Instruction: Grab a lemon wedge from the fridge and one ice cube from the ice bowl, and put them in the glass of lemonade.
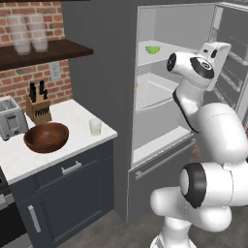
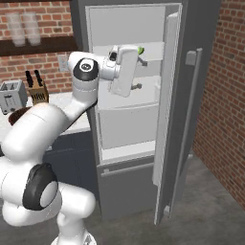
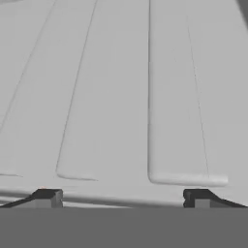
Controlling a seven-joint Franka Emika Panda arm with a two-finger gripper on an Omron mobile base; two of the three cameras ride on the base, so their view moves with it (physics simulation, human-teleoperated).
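Fridge (image 1: 121, 72): door stood swung wide to the right, pale interior exposed. I judged it open so that I could reach the shelves; my arm was raised in front of it, the hand still outside.

Counter (image 1: 72, 116): white top left of the fridge, well apart from my hand. It carried the things for the later steps, within a short swing of the open fridge.

Bowl (image 1: 46, 137): wide, dark wood, near the counter's front edge, just left of the glass. From the left base view its inside looked bare brown; I could not make out any ice cube in it.

Gripper (image 3: 122, 198): my fingers stood wide apart, nothing between them. In the hand view the tips pointed at pale ribbed fridge lining. I read this as held ready for a grasp, not yet lined up on the wedge.

Glass (image 1: 95, 127): short clear tumbler with pale liquid, upright on the counter by the bowl, set where both items can be dropped in.

Wedge (image 1: 152, 49): small bright green piece lying on the upper fridge shelf, well away from my hand and not touched. In the right base view my hand covered most of it; a green sliver (image 2: 140, 50) showed past its edge.

Hard to tell: how far my fingertips were from the wedge.
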